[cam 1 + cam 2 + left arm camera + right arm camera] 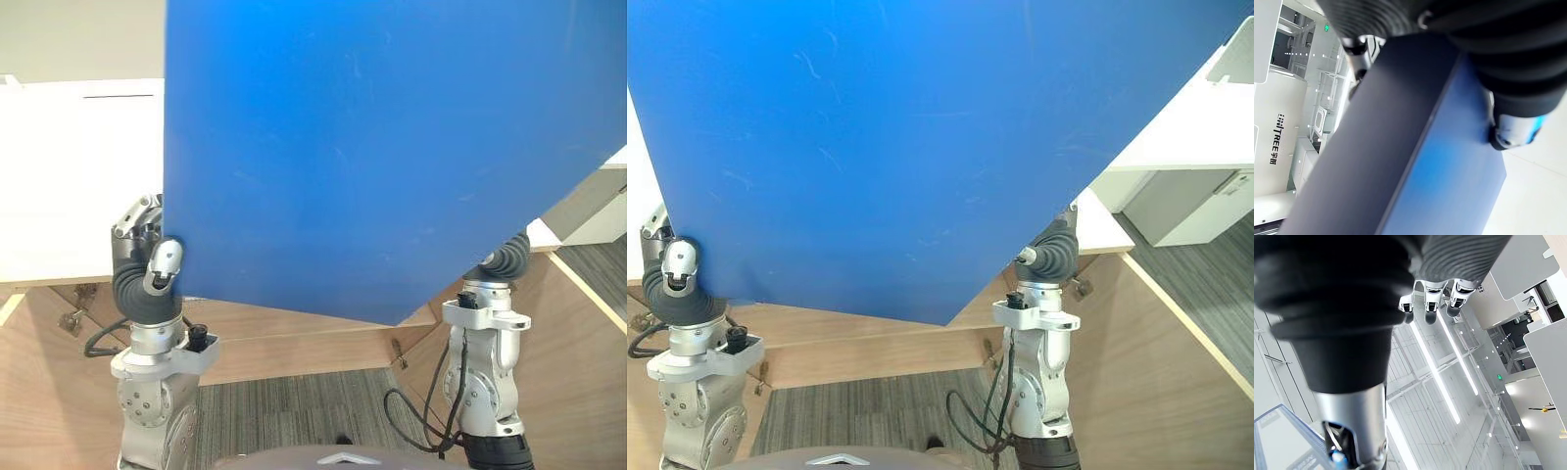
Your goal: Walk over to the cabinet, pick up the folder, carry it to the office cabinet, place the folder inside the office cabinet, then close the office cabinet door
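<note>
A large blue folder (392, 147) is held upright close in front of me and hides most of the scene. My left hand (137, 230) grips its lower left edge, with the thumb (165, 262) pressed on the front face and the fingers behind. In the left wrist view the thumb (1513, 132) lies on the folder's blue cover (1449, 186). My right hand (1431, 308) is behind the folder's lower right edge. In its own wrist view its fingers are straight with nothing between them and the thumb.
A white cabinet top (69, 176) lies behind the folder at the left. Another white surface (1195, 127) with a grey unit (1205, 201) below it is at the right. Wooden panels (294, 343) cross below the folder, and a wooden wall (1176, 343) slopes at the right. Grey carpet (294, 411) lies beneath.
</note>
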Robot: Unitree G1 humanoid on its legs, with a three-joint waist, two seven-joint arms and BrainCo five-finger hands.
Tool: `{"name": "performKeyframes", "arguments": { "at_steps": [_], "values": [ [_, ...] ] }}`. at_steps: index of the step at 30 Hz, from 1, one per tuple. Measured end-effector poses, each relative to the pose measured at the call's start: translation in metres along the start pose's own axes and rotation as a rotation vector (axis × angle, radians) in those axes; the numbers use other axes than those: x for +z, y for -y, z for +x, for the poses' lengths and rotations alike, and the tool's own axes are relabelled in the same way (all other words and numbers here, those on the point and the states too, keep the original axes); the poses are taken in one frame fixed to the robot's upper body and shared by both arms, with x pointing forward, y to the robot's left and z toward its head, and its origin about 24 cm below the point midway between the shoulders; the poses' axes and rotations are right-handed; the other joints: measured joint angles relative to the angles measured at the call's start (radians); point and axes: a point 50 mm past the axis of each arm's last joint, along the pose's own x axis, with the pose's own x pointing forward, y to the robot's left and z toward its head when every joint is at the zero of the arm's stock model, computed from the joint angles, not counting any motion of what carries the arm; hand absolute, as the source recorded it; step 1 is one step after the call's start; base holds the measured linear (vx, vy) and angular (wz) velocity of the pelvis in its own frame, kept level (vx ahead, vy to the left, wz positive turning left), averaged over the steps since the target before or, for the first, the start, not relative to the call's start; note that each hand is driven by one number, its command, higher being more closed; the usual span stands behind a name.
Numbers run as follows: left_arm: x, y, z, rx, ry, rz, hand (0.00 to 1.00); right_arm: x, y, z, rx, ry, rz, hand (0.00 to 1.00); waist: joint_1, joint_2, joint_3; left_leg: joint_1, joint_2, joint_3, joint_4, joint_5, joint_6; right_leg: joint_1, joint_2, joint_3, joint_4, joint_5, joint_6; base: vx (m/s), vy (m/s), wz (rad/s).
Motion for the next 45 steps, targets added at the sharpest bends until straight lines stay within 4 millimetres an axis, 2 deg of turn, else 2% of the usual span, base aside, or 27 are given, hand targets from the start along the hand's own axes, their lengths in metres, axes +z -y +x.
{"name": "performKeyframes", "arguments": {
  "at_steps": [8,12,22,26,30,36,45],
  "values": [
    [-0.003,0.001,-0.001,-0.014,-0.016,0.001,1.00,-0.017,-0.009,0.004,0.116,-0.122,0.003,0.00,0.000,-0.006,-0.003,-0.009,-0.007,-0.004,-0.017,0.016,-0.002,-0.007,-0.002,-0.002,-0.012,0.007,-0.001,-0.05,-0.032,0.01],
    [-0.014,0.003,-0.007,-0.028,-0.077,0.033,1.00,-0.030,-0.009,-0.001,0.135,-0.204,-0.009,0.00,0.002,-0.006,-0.004,-0.015,-0.008,-0.017,-0.027,0.027,-0.003,-0.010,-0.002,-0.015,-0.014,0.007,-0.001,-0.03,-0.043,0.09],
    [-0.027,-0.003,-0.015,-0.006,-0.144,0.170,1.00,-0.047,-0.001,-0.007,0.111,-0.285,-0.092,0.00,0.002,-0.008,-0.005,-0.031,-0.010,-0.032,-0.042,0.041,-0.002,-0.022,-0.004,-0.030,-0.020,0.016,-0.001,-0.02,-0.031,0.05],
    [-0.033,-0.012,-0.017,0.010,-0.180,0.258,1.00,-0.054,0.011,-0.012,-0.014,-0.289,-0.172,0.00,-0.001,-0.008,-0.005,-0.030,-0.017,-0.052,-0.053,0.055,0.002,-0.022,-0.010,-0.049,-0.020,0.016,-0.001,-0.05,-0.030,0.13],
    [-0.030,-0.020,-0.017,0.032,-0.168,0.338,1.00,-0.054,0.026,-0.016,-0.146,-0.279,-0.237,0.00,0.005,-0.008,-0.005,-0.032,-0.019,-0.061,-0.053,0.062,0.002,-0.020,-0.014,-0.058,-0.020,0.016,0.000,-0.04,-0.029,0.08],
    [-0.027,-0.030,-0.016,0.102,-0.156,0.375,1.00,-0.041,0.053,-0.023,-0.302,-0.244,-0.300,0.00,-0.001,-0.007,-0.005,-0.028,-0.026,-0.080,-0.097,0.090,0.001,-0.018,-0.017,-0.077,-0.020,0.015,0.000,-0.06,-0.032,0.09],
    [-0.023,-0.038,-0.016,0.143,-0.144,0.402,1.00,-0.026,0.077,-0.027,-0.410,-0.201,-0.373,0.00,0.000,-0.008,-0.004,-0.013,-0.026,-0.082,-0.122,0.106,-0.002,-0.019,-0.016,-0.079,-0.022,0.015,0.001,-0.02,-0.022,0.01]
  ]
}}
